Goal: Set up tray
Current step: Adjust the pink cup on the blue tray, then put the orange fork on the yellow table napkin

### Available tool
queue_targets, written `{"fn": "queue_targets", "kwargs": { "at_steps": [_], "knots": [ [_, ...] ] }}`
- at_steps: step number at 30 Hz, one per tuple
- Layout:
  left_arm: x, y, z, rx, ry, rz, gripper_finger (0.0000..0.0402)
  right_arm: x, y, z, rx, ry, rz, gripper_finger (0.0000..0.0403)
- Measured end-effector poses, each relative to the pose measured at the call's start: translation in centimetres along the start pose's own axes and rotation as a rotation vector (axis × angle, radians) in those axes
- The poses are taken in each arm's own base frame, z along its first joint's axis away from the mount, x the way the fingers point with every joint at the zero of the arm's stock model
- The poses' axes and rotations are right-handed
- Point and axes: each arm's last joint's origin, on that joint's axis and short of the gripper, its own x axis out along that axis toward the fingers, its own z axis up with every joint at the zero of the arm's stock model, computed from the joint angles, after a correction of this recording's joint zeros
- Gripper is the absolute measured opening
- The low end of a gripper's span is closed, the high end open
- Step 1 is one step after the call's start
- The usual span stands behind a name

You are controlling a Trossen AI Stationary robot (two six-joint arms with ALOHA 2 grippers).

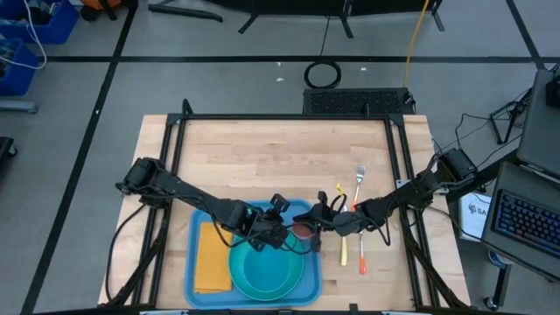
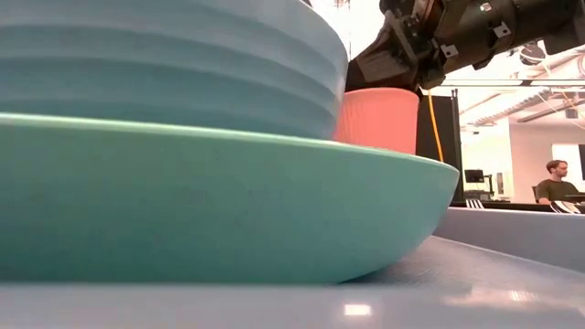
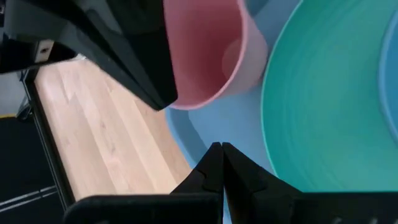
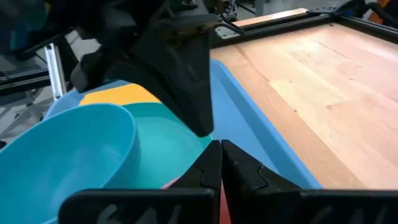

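Wooden worktop (image 1: 280, 157), black frame round it. Blue tray (image 1: 199, 280) sits at the near edge, centre-left. On the tray: turquoise plate (image 1: 284, 282) carrying a light blue bowl (image 4: 68, 149), orange napkin (image 1: 212, 258) just left of the plate, pink cup (image 1: 302, 231) at the tray's far right corner. Left hand (image 1: 282, 234) clenched, empty, above the plate's far rim. Right hand (image 1: 317, 220) clenched over the cup; grip on it cannot be told. Right of the tray on bare wood: fork (image 1: 360, 219) and separate orange and yellow utensils (image 1: 342, 234).
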Motion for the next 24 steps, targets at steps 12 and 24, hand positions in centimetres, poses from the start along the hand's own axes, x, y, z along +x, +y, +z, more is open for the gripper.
{"fn": "queue_targets", "kwargs": {
  "at_steps": [12, 24],
  "knots": [
    [-2.2, 2.0, -0.9, -0.127, 0.049, 0.179, 0.0016, -0.6, 0.8, -0.1, -0.096, -0.043, -0.044, 0.0],
    [-11.4, 3.1, -3.5, -0.374, -0.238, 0.029, 0.0014, -1.7, 2.1, -0.7, -0.145, -0.07, -0.099, 0.0]
  ]
}}
